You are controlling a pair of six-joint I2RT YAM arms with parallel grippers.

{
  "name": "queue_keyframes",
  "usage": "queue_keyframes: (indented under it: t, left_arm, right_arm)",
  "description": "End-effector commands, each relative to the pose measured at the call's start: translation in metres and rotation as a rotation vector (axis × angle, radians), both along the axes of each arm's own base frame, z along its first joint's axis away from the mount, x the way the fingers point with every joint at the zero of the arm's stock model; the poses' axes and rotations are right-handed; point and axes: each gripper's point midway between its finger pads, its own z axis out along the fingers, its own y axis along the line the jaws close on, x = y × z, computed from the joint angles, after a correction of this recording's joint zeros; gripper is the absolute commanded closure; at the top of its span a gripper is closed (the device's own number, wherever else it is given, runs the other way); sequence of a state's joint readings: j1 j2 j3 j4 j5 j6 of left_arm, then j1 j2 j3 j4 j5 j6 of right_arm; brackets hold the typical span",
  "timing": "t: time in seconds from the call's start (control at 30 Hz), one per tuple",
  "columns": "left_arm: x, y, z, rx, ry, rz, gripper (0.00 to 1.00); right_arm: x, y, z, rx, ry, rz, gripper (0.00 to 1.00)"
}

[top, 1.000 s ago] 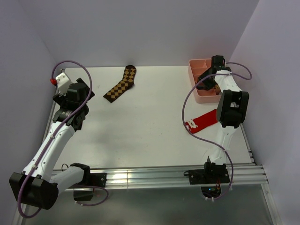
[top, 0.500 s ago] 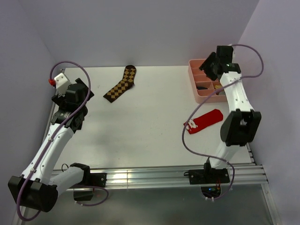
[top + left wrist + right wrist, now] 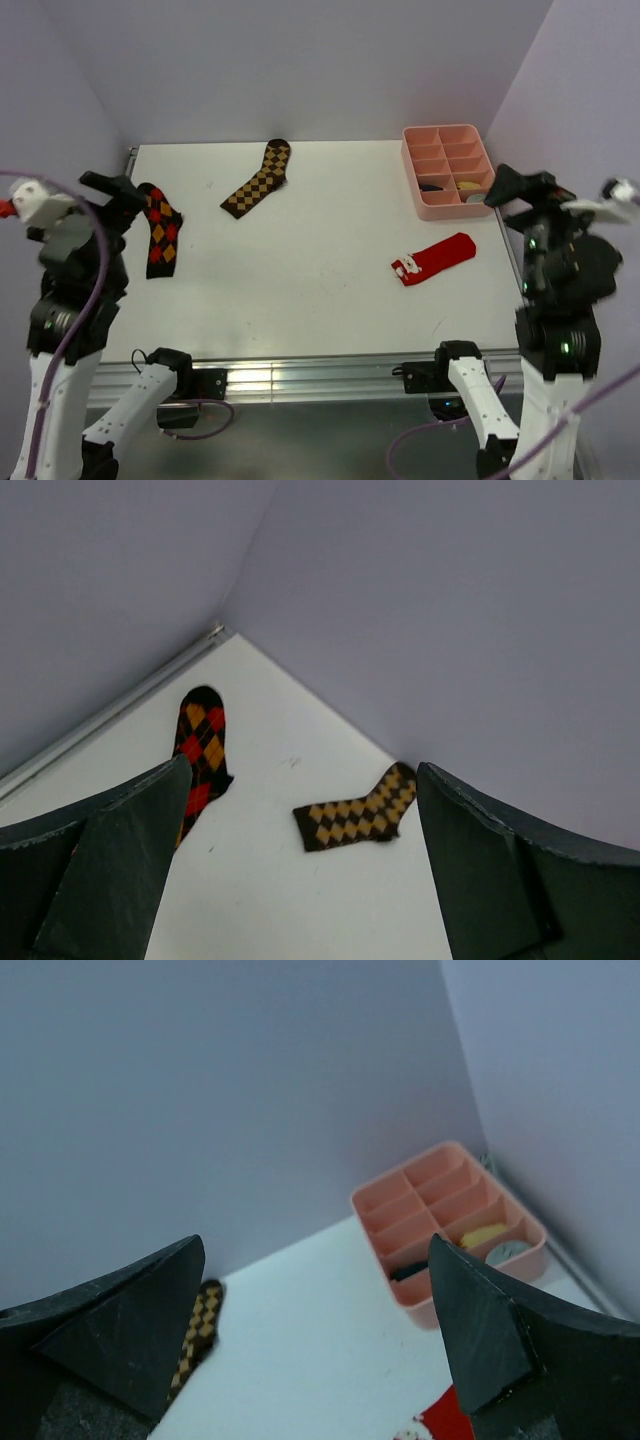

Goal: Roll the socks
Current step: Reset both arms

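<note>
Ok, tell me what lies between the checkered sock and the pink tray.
Nothing; bare table from checkered sock to pink tray, seen in the top view.

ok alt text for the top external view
White table with three flat socks: a black-and-red argyle sock at left, a brown checkered sock at the back, a red white-trimmed sock at right. A pink divided plastic tray at far right holds a small dark item and a yellow one.

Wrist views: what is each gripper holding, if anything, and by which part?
Nothing is held. The left gripper and the right gripper both stand wide open with nothing between them.
</note>
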State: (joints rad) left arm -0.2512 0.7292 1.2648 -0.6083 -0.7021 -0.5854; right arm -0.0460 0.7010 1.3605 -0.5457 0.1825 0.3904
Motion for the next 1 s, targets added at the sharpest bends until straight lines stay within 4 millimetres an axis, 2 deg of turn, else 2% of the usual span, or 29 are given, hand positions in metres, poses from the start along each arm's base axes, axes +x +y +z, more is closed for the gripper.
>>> queue_keyframes:
  t: [0.0,0.07,0.13,0.23,0.37,0.47,0.8,0.97]
  left_arm:
    - [-0.041,0.014,0.03,0.03,-0.063,0.014,0.01]
    - [-0.061,0.022,0.043,0.031,-0.104,0.029,0.01]
    - [-0.08,0.03,0.052,0.026,-0.146,0.049,0.01]
    - [-0.101,0.041,0.058,0.024,-0.189,0.081,0.01]
    - [-0.136,0.061,0.061,0.001,-0.244,0.145,0.01]
    - [-0.148,0.073,0.058,-0.013,-0.246,0.206,0.01]
    - [-0.138,0.068,0.047,-0.04,-0.29,0.19,0.01]
    - [-0.14,0.071,0.049,-0.05,-0.333,0.208,0.01]
  right_arm:
    - [-0.043,-0.016,0.008,-0.082,-0.049,-0.092,0.0]
    - [-0.076,-0.02,0.02,-0.113,-0.096,-0.126,0.0]
    - [-0.101,-0.025,0.02,-0.14,-0.111,-0.16,0.0]
    - [-0.116,-0.023,0.014,-0.145,-0.15,-0.129,0.0]
    - [-0.139,-0.029,0.002,-0.14,-0.198,-0.151,0.0]
    - [-0.144,-0.036,-0.004,-0.142,-0.208,-0.184,0.0]
    - [-0.14,-0.032,-0.009,-0.152,-0.195,-0.148,0.0]
    - [-0.136,-0.032,-0.012,-0.152,-0.183,-0.148,0.0]
